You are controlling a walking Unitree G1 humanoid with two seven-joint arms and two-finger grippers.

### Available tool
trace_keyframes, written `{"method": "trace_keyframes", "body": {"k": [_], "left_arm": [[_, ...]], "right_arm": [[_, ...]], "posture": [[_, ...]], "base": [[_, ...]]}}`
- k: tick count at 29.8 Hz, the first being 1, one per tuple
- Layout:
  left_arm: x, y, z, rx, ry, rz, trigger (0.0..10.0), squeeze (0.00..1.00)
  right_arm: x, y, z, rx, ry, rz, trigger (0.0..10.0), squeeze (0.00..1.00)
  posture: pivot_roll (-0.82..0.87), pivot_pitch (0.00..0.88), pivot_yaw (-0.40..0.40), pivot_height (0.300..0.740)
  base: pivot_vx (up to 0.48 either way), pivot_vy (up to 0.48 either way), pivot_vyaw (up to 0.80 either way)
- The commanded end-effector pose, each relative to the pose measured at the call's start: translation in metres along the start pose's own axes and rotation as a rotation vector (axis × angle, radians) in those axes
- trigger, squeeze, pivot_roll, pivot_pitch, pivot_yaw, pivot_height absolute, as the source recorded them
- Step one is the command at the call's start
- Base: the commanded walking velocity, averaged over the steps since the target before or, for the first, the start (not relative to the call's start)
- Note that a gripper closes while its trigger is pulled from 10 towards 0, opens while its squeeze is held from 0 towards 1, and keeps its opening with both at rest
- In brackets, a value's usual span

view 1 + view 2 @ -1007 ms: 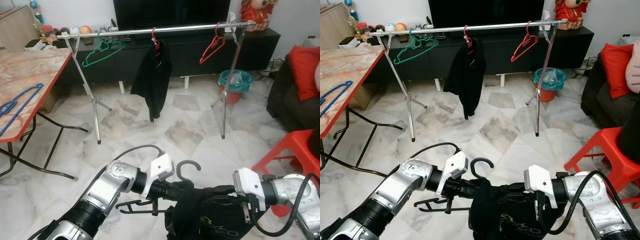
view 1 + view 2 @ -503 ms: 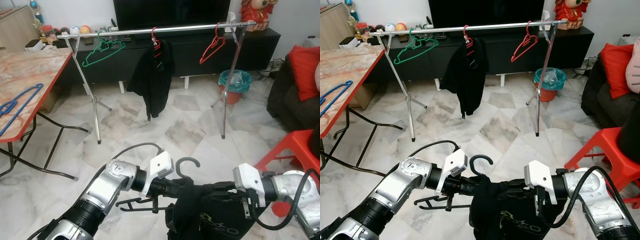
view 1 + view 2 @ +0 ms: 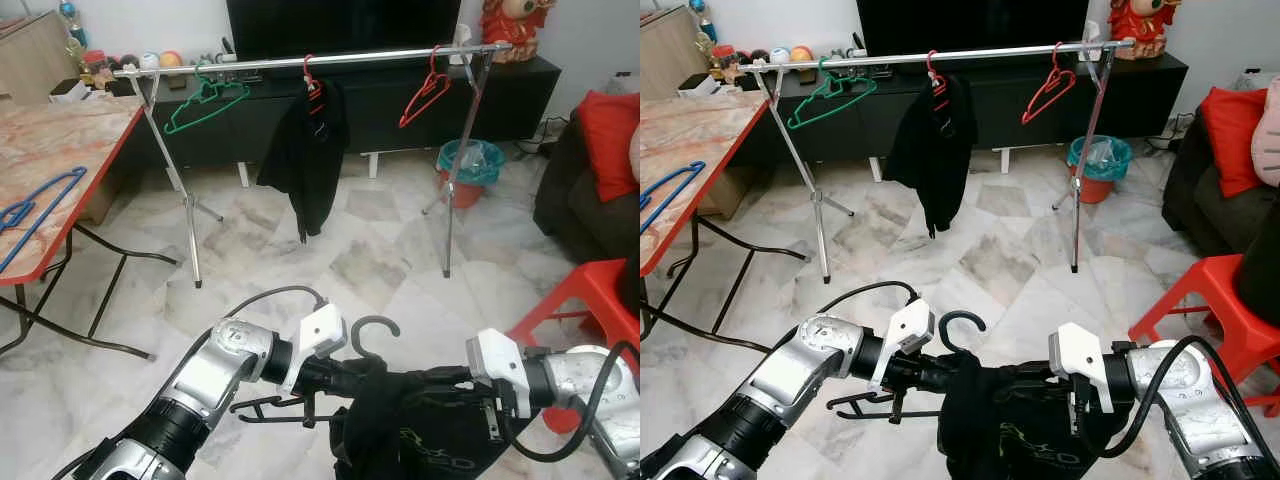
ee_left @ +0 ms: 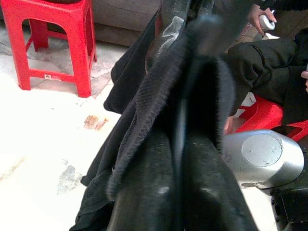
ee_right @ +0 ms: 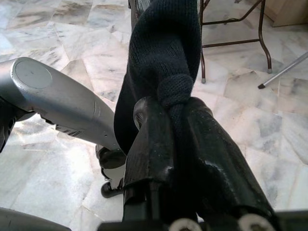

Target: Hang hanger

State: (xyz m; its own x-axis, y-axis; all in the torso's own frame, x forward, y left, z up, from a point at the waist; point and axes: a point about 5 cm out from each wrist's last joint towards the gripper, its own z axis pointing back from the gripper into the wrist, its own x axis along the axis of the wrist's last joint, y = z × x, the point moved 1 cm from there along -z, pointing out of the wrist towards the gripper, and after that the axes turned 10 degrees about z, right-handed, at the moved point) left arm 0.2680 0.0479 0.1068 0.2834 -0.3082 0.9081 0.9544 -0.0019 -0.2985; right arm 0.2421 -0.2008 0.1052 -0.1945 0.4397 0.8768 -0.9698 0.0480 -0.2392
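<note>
Black hanger (image 3: pixel 330 385) sits near, low centre, held between both grippers, with a black garment (image 3: pixel 420 430) draped over it. Left gripper (image 3: pixel 335 378) has its jaws clamped on the hanger just below the hook; hook points up, hanger's left arm sticks out left under the silver left forearm. Right gripper (image 5: pixel 175 130) is pinched on a fold of the garment's knit fabric, fingers (image 5: pixel 151 144) closed tight around it. In the left wrist view the fingers (image 4: pixel 144 192) run along the hanger wire with fabric bunched over them. Garment hangs down between the two wrists, print partly visible near the lower edge.

Marble floor (image 3: pixel 370 260) beyond. Red stool (image 3: pixel 580 300) near right, dark sofa with a red cushion (image 3: pixel 610 140) further right. Table (image 3: pixel 50 170) at left with a blue hanger (image 3: pixel 35 215) lying on it.

Far: rack (image 3: pixel 310 62) spans across, rail horizontal on splayed legs. On the rail: green hanger (image 3: pixel 205 100) left, red hanger with a black top (image 3: pixel 305 155) in the middle, bare red hanger (image 3: pixel 425 95) right. Bin (image 3: pixel 468 170) with a green liner behind the rack's right leg, black TV unit (image 3: pixel 400 100) along the far wall.
</note>
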Motion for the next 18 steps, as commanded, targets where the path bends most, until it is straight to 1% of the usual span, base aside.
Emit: {"method": "trace_keyframes", "body": {"k": [1, 11, 15, 18], "left_arm": [[0.0172, -0.0049, -0.0025, -0.041, -0.06, -0.051, 10.0, 1.0], [0.0183, -0.0039, -0.0017, -0.036, -0.062, -0.054, 10.0, 1.0], [0.0189, -0.0029, 0.0016, -0.033, -0.059, -0.056, 10.0, 1.0], [0.0188, -0.0014, 0.0071, -0.028, -0.045, -0.061, 10.0, 1.0]], "right_arm": [[0.0074, 0.0015, -0.0085, 0.028, -0.027, 0.033, 10.0, 0.0], [0.0066, 0.0042, -0.0106, 0.044, -0.025, 0.028, 10.0, 0.0], [0.0047, 0.0056, -0.0116, 0.05, -0.016, 0.024, 10.0, 0.0], [0.0022, 0.006, -0.0114, 0.048, -0.003, 0.022, 10.0, 0.0]], "posture": [[-0.05, 0.0, 0.075, 0.74], [-0.05, 0.0, 0.073, 0.74], [-0.05, 0.001, 0.072, 0.74], [-0.05, 0.001, 0.073, 0.74]], "base": [[0.0, 0.0, 0.0], [0.0, 0.0, 0.0], [0.0, 0.0, 0.0], [0.0, 0.0, 0.0]]}}
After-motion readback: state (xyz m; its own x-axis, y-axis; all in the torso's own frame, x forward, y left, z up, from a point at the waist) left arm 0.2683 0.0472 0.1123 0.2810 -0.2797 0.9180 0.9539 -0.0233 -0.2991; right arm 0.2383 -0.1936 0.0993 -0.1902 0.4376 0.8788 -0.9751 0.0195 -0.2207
